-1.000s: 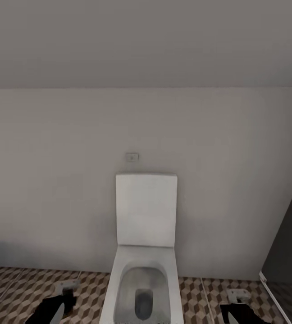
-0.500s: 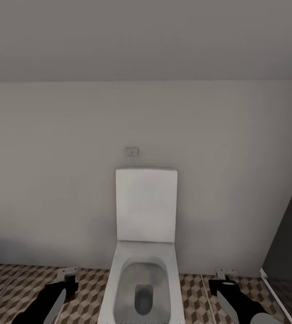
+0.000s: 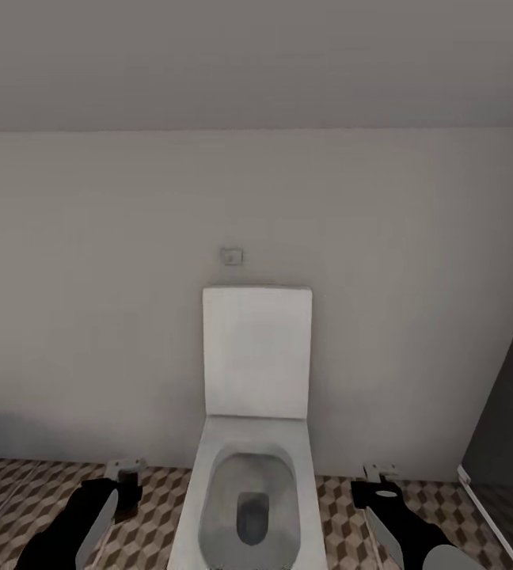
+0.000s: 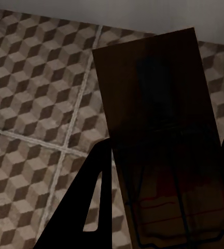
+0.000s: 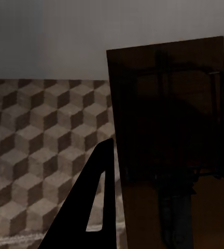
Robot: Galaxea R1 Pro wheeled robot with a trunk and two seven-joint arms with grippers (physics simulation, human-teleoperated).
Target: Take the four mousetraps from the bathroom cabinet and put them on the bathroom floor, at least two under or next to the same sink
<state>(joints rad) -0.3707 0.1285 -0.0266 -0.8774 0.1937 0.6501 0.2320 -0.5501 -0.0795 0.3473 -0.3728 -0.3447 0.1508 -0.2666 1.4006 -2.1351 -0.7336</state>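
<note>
cube-patterned brown, beige and white tiled bathroom floor (image 3: pixel 43 491) below us | white square toilet (image 3: pixel 250 483) between our arms | left hand (image 3: pixel 127 473) clenched on flat brown wooden mousetrap (image 4: pixel 164 145), long axis along fingers (image 4: pixel 86 207) | right hand (image 3: pixel 377 477) clenched on second brown mousetrap (image 5: pixel 171 145), likewise lengthwise, above floor

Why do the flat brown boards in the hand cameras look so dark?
Left wrist view: the flat brown wooden mousetrap is shadowed, its wire faint, while the cube-patterned tile floor is brighter. Right wrist view: the other mousetrap is equally dim. Head view: evenly lit, the white toilet looks soft.
</note>
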